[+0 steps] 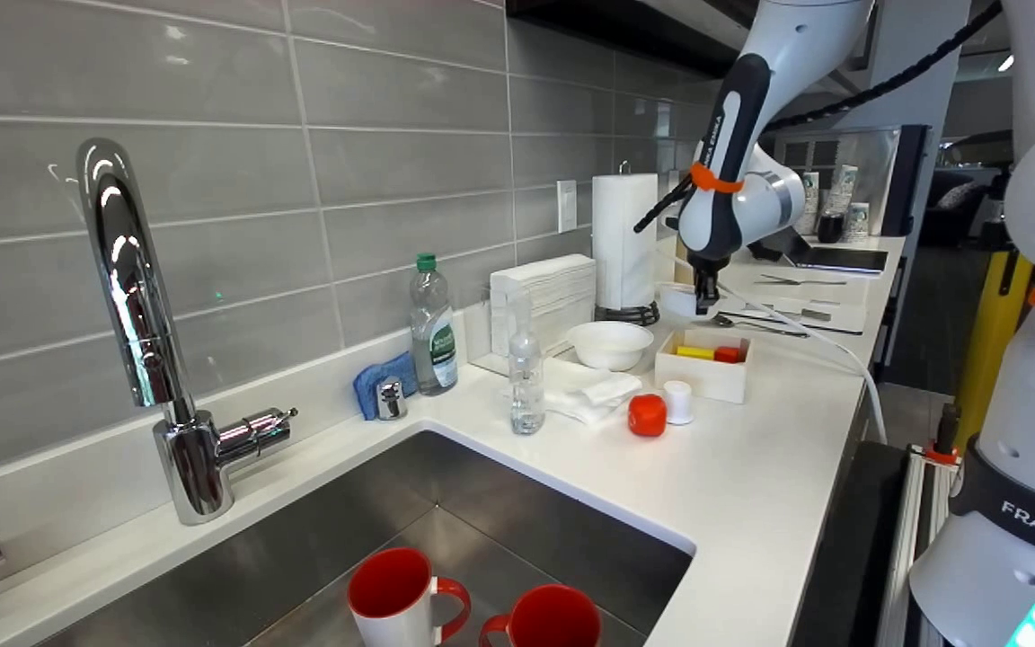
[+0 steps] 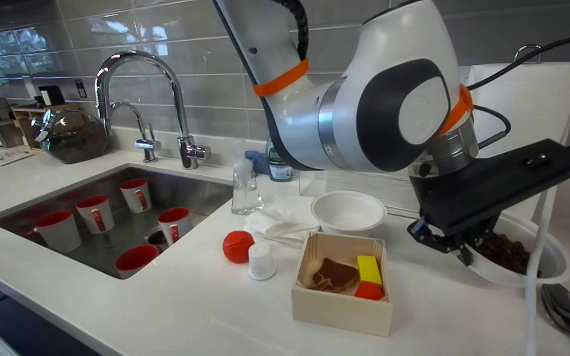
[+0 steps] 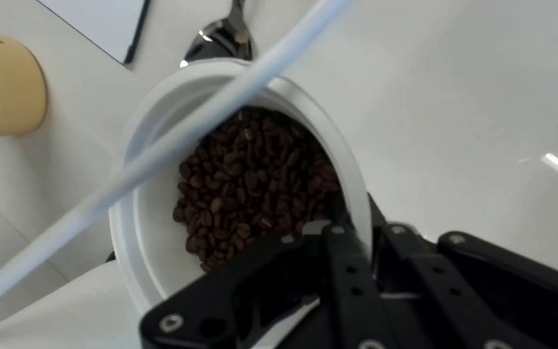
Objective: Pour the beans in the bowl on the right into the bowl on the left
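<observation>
The claw (image 3: 356, 220) is clamped on the rim of the right bowl (image 3: 121, 232), its fingers (image 3: 349, 266) on either side of the wall. The beans (image 3: 250, 184) are in that bowl; whether it touches the tabletop (image 2: 191, 316), I cannot tell. In the wrist view a white cord (image 3: 172, 143) crosses over the bowl. A spoon (image 2: 564, 306) lies near it. The left bowl (image 2: 348, 217) stands upright on the tabletop, apart from the right bowl. Near it, a box (image 2: 339, 314) holds a brown piece (image 2: 334, 275) and a yellow-and-red block (image 2: 370, 277). In an exterior view, 5 mugs (image 2: 95, 215) stand in the sink (image 2: 196, 188).
</observation>
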`<state>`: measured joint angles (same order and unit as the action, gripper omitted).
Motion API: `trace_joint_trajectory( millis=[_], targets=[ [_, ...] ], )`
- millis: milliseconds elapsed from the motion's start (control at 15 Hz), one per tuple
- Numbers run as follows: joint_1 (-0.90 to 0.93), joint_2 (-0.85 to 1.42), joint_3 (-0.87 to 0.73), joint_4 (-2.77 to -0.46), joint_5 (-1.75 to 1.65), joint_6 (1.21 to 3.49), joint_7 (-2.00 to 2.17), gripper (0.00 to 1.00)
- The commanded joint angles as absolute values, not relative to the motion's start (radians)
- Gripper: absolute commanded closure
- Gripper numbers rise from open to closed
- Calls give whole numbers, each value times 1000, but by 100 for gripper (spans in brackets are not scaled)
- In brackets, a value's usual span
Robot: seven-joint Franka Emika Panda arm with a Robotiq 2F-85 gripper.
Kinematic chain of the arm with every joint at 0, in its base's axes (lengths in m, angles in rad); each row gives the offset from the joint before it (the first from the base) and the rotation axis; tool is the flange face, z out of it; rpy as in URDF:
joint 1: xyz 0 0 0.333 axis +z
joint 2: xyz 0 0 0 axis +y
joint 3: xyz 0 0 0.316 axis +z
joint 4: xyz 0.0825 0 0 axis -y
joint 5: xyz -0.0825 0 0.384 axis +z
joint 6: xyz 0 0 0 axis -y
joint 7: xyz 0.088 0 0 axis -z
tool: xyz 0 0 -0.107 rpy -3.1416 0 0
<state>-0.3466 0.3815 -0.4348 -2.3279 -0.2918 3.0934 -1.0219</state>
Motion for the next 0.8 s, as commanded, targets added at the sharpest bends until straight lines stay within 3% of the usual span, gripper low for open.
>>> trace_joint_trajectory(
  millis=[0,733],
  targets=[
    [-116,347,-689,-2364,-401,3074,-927,100],
    [468,61,-1171,-2550,-657,2820,-807,100]
  ],
)
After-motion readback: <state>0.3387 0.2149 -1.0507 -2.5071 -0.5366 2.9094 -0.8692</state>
